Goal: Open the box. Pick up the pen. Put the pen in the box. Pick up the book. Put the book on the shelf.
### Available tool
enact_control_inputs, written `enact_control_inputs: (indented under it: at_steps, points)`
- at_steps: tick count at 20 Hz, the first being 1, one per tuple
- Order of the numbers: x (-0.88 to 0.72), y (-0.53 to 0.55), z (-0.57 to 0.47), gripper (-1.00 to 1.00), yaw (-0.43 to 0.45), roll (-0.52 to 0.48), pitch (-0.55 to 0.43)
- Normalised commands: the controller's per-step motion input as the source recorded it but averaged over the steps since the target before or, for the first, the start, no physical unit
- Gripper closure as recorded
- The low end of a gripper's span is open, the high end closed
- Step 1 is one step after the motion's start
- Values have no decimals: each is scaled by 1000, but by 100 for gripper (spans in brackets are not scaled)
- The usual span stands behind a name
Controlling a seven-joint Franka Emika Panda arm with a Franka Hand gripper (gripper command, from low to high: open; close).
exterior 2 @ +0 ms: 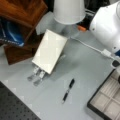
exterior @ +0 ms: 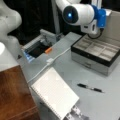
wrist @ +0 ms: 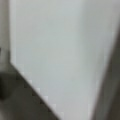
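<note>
Box (exterior: 96,51) open; my claw (exterior: 96,33) over it, spread unclear. Pen (exterior: 90,87) looks light, slick: grip mid-barrel.

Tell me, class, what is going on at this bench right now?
A robot arm is working over the box, which already stands open, its compartments showing. The arm's wrist hangs above the box's far side; the gripper itself does not show. The pen lies untouched on the grey table in front of the box. The book is propped on a metal stand, beside the wooden shelf.
</note>
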Motion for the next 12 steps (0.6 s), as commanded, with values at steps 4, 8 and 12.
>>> enact_control_inputs:
  at_steps: [4,8,12]
  points:
    - [-62,313,-162,-100,-277,87,-87]
    - [-7,335,-167,-100,-207,63,-94]
    - [1,315,-146,-100,-143,59,-95]
